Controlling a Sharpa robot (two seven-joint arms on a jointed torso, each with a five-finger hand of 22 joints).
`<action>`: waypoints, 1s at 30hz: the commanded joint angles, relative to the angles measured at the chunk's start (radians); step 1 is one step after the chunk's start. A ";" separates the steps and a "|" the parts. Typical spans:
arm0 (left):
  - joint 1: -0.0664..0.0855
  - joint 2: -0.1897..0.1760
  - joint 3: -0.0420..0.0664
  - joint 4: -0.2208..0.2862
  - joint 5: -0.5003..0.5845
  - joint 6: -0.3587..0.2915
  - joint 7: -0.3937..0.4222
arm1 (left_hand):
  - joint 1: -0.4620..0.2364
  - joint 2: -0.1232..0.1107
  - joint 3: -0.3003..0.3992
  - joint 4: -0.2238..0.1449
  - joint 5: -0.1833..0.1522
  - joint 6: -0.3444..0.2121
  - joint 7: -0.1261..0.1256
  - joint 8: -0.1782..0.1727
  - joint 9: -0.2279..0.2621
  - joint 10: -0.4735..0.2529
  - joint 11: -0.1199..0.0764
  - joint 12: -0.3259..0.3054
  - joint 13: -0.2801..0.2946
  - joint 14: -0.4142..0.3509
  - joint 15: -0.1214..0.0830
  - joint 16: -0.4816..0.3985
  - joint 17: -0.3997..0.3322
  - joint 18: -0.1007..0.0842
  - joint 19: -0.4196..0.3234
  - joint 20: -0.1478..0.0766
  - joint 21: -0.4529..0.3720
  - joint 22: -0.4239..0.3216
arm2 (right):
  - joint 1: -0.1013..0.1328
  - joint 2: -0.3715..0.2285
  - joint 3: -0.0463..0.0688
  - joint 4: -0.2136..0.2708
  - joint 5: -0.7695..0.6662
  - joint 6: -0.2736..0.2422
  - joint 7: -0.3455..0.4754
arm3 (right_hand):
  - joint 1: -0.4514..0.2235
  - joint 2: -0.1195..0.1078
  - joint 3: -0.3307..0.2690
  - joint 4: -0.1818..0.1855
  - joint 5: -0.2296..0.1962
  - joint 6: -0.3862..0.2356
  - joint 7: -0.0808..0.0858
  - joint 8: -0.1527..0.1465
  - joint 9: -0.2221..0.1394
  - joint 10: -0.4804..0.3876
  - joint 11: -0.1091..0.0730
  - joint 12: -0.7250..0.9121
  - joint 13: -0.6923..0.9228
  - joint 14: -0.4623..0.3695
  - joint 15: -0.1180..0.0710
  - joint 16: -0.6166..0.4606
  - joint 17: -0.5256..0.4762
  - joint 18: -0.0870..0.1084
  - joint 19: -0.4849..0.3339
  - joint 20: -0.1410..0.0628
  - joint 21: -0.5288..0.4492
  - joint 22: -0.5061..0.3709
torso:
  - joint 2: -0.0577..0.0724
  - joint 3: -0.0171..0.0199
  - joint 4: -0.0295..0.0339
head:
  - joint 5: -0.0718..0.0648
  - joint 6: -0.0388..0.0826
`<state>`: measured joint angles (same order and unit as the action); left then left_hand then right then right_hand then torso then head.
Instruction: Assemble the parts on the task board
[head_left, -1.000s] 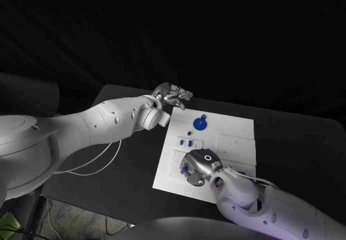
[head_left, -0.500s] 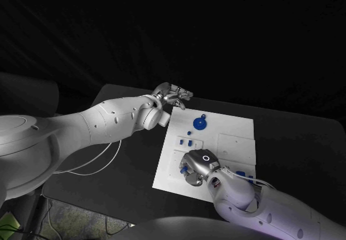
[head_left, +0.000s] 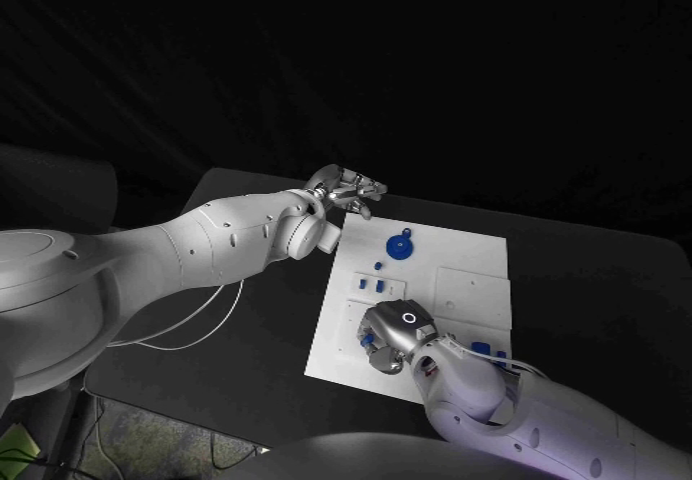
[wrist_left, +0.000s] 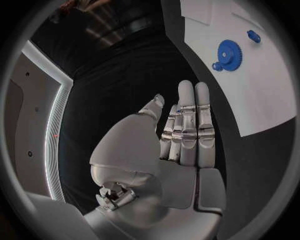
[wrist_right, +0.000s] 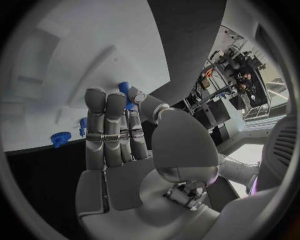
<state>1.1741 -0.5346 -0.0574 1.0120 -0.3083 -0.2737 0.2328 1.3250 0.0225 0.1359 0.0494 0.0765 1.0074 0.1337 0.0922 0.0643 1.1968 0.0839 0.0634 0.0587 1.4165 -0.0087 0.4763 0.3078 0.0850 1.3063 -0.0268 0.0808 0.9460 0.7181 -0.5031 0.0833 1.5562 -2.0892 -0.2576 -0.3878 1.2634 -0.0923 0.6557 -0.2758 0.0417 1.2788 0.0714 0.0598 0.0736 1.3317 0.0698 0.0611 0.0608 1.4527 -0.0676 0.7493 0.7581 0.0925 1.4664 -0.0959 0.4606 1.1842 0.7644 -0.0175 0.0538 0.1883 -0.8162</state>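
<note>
Right hand pinching a blue part at the near-left of the task board; left hand parked off-board.

Small blue part (wrist_right: 124, 90) sits between thumb and fingertips (wrist_right: 95, 97) of the right hand (head_left: 392, 338), low over the white task board (head_left: 469, 290), probably to seat it. Blue gear (head_left: 400, 245) stands near the far edge, small blue pieces (head_left: 374, 287) between. Left hand (head_left: 346, 190) hovers past the board's far-left corner, fingers straight, together, empty, likely clearing workspace. Head view shows the pinch; right wrist view shows it too. Left wrist view shows gear teeth.
</note>
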 joint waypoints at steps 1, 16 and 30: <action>0.001 0.003 0.001 0.001 0.005 0.016 0.004 | 0.000 0.009 -0.003 0.002 -0.004 -0.007 -0.002 0.002 -0.001 -0.007 -0.002 -0.002 0.002 -0.005 0.004 -0.001 -0.001 -0.007 -0.002 0.003 0.000 -0.001 | -0.007 0.004 -0.010 -0.009 -0.004 0.035 -0.006 | -0.007 -0.001 0.016 -0.001 0.007 0.003 0.001 0.004 -0.001 0.064 -0.056 0.003 0.003 0.002 -0.007 -0.007 -0.001 0.018 0.036 -0.004 -0.011 0.001 | 0.000 0.0005 0.0002 | -0.002 0.001; 0.001 0.003 0.001 0.000 0.005 0.018 -0.001 | 0.001 0.009 -0.004 0.002 -0.004 -0.009 -0.002 0.002 -0.001 -0.008 -0.001 -0.002 0.002 -0.006 0.004 -0.001 -0.001 -0.007 -0.003 0.003 0.000 -0.002 | -0.007 0.012 -0.018 -0.027 0.027 -0.005 0.008 | -0.048 -0.067 0.009 0.037 0.015 -0.072 0.018 0.004 -0.006 -0.010 -0.036 0.002 0.002 -0.003 0.011 -0.007 -0.015 0.031 0.036 0.016 -0.071 -0.016 | 0.001 0.0005 0.0004 | -0.006 0.002; 0.001 0.001 0.001 0.000 0.005 0.016 -0.002 | 0.000 0.009 -0.005 0.002 -0.004 -0.010 -0.001 0.001 -0.001 -0.008 -0.001 -0.002 0.002 -0.006 0.004 -0.001 -0.001 -0.007 -0.003 0.004 0.000 -0.003 | -0.006 0.017 -0.026 -0.041 0.061 -0.062 0.023 | -0.055 -0.126 0.009 0.056 0.008 -0.166 0.043 0.003 -0.009 -0.120 -0.001 0.001 0.000 -0.003 0.036 -0.004 -0.030 0.048 0.038 0.039 -0.120 -0.049 | 0.001 0.0013 0.0006 | -0.005 -0.001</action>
<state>1.1744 -0.5351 -0.0574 1.0109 -0.3083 -0.2695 0.2269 1.3250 0.0225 0.1359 0.0494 0.0765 1.0038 0.1302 0.0922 0.0643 1.1968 0.0839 0.0634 0.0587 1.4165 -0.0087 0.4763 0.3080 0.0851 1.3063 -0.0268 0.0808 0.9445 0.7152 -0.4882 0.0602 1.5152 -2.0473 -0.3059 -0.3833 1.2097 -0.2121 0.6640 -0.2260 0.0543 1.1200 0.1122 0.0600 0.0647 1.2167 0.0696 0.0649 0.0616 1.4483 -0.0383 0.7426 0.7290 0.1243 1.4652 -0.0621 0.3451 1.1364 0.7651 -0.0164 0.0543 0.1832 -0.8167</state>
